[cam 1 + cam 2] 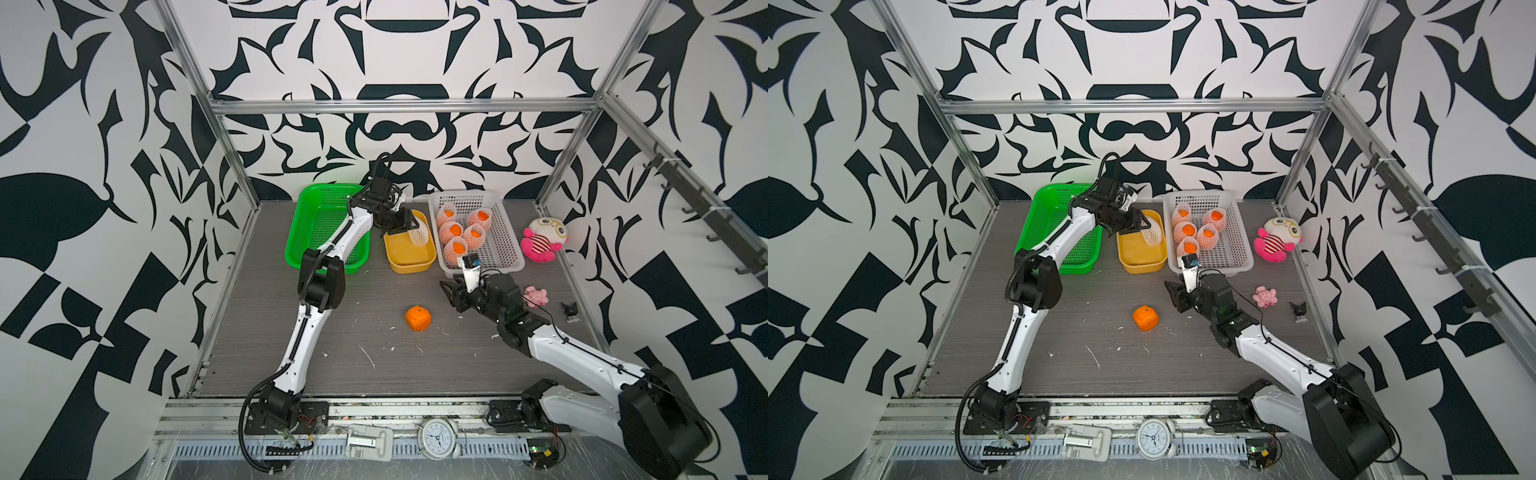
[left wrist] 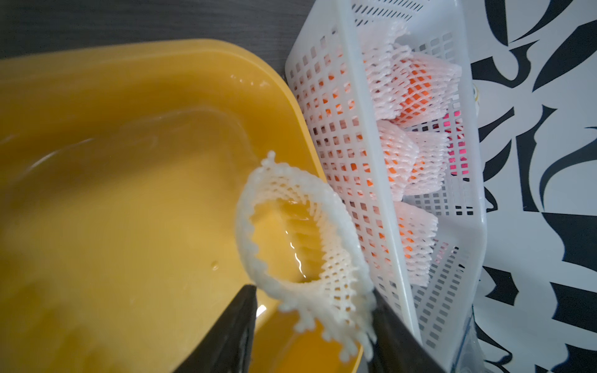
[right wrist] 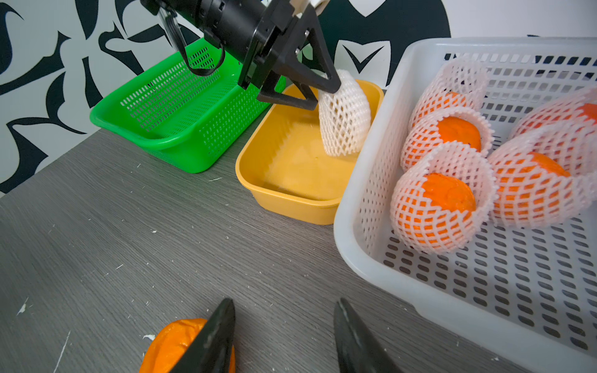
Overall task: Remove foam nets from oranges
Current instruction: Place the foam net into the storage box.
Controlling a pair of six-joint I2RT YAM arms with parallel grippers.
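Observation:
My left gripper hangs open over the yellow tub. An empty white foam net dangles between its fingers, its edge against one fingertip, drooping into the tub. A bare orange lies on the table. My right gripper is open and empty, just right of that orange and in front of the white basket. Several oranges in foam nets lie in that basket.
An empty green basket stands left of the tub, under the left arm. A pink and white plush toy, a small pink toy and a small black figure sit at the right. White foam scraps dot the table.

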